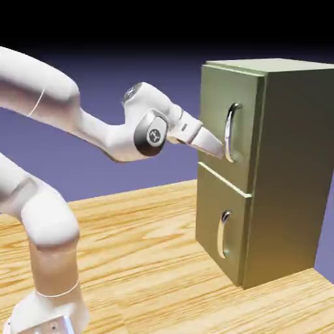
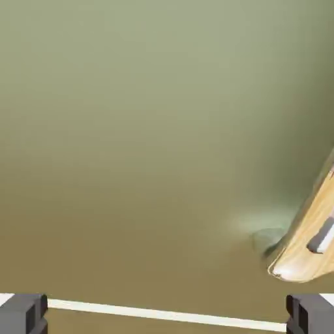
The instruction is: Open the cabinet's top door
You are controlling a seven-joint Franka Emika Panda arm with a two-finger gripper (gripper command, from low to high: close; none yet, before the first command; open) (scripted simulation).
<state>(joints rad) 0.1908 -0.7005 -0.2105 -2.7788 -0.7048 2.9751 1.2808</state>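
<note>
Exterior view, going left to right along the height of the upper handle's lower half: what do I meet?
The arm's wrist, then the gripper, then the top door's curved silver handle, then the cabinet's dark side wall.

Stretching across the lower frame as a wood-grained worktop, bearing an olive-green cabinet at right, a white robot base lower left.

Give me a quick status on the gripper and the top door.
Jaws open, nothing between them but a view of cabinet front. Top door shut. Its handle sits close beside the jaws.
</note>
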